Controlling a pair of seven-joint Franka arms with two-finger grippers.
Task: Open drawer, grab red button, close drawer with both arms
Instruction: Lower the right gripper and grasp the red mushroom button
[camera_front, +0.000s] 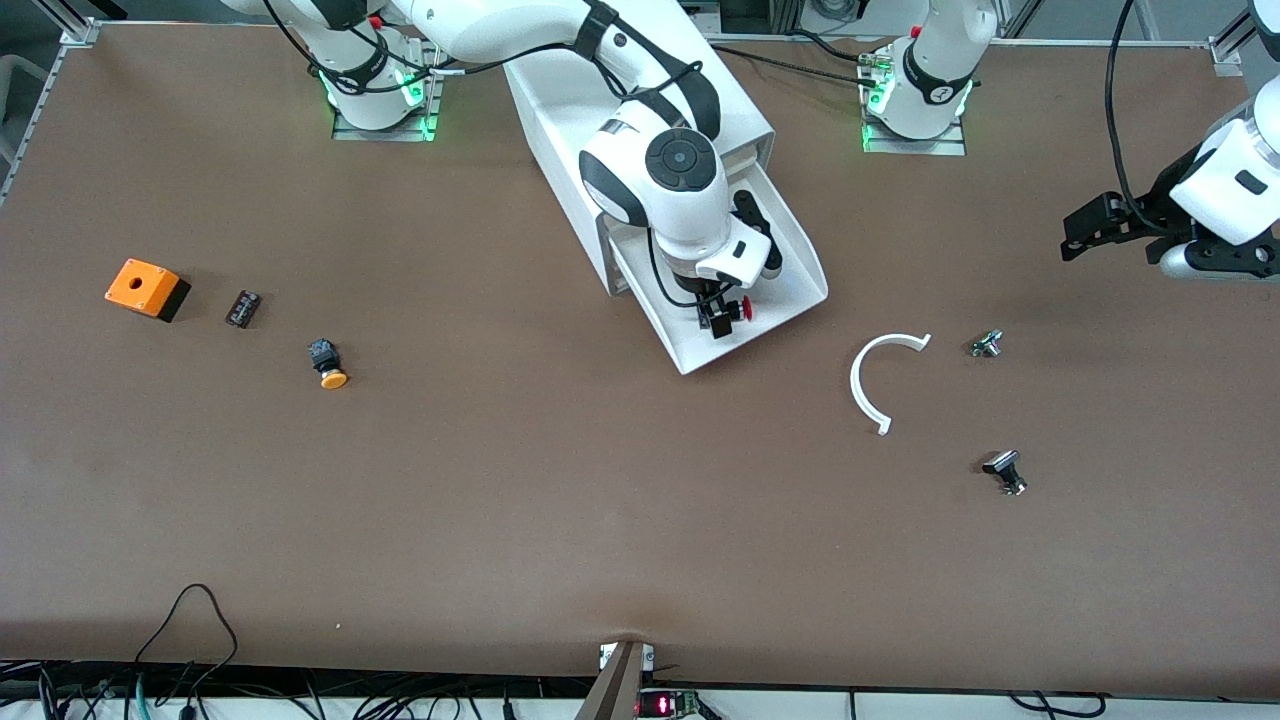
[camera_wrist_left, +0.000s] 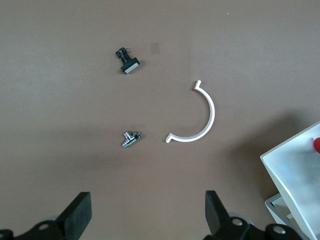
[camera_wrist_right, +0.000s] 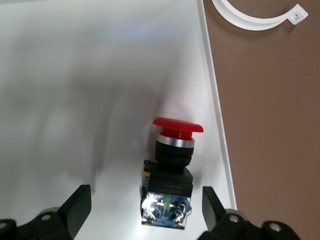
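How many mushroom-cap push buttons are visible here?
2. The red button lies in the open drawer; the orange-capped button lies on the table toward the right arm's end. The cabinet may hide more.

Drawer (camera_front: 795, 262): wide, shallow white tray with low side walls, pulled well out of the white cabinet (camera_front: 560, 120) (it slants toward the front camera); button (camera_wrist_right: 170, 172): red mushroom cap on a black blocky body, metal contacts at its base, lying on its side on the drawer's floor, close beside the front wall.
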